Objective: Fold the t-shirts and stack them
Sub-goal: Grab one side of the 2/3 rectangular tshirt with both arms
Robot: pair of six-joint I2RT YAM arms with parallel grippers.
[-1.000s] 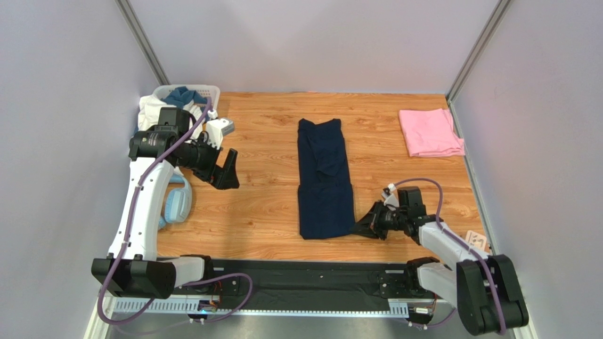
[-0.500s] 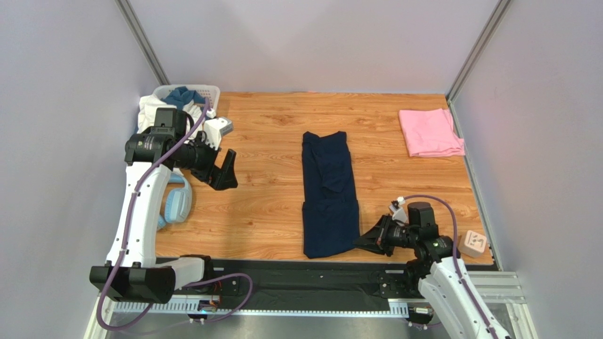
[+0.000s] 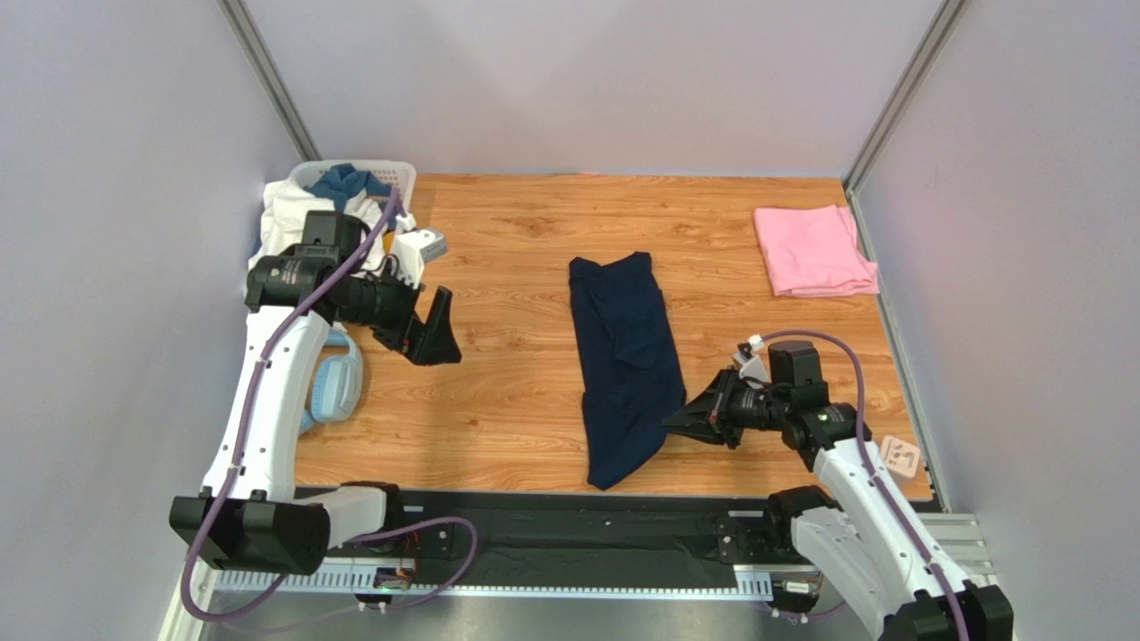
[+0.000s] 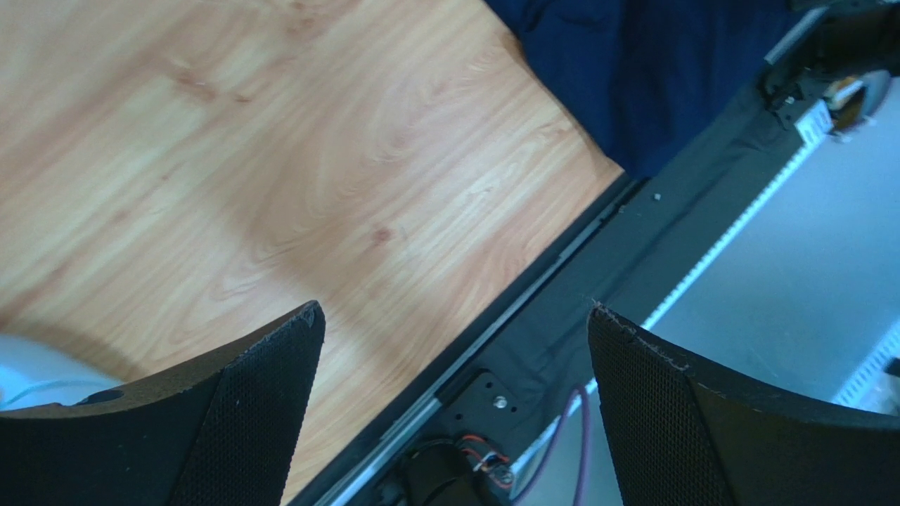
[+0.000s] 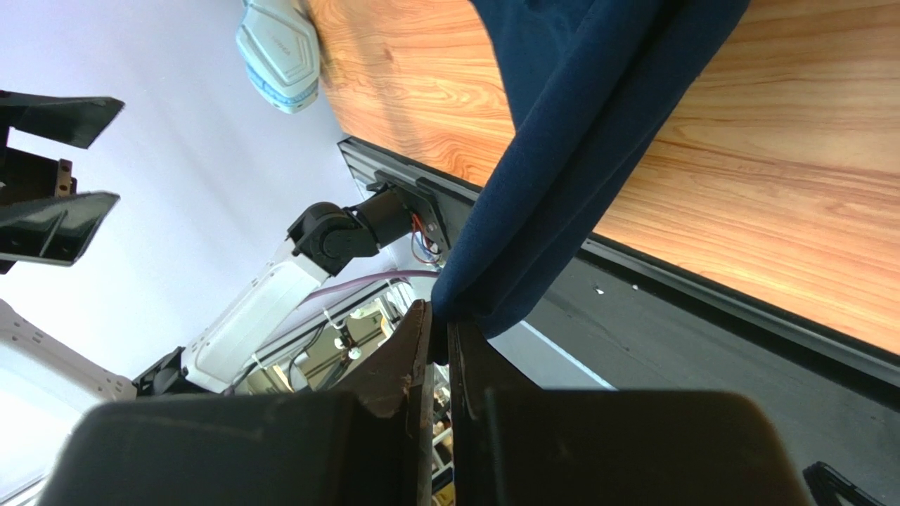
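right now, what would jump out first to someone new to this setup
A long navy t-shirt lies down the middle of the wooden table, its near right edge pinched in the right gripper. A folded pink t-shirt sits in the far right corner, and the left gripper hovers open over the left side.

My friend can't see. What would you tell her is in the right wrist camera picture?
The right arm's black tool is pinched shut on an edge of the soft dark navy cloth t-shirt, which stretches away from it over the light wooden table. At the picture's top left lie pale blue headphones.
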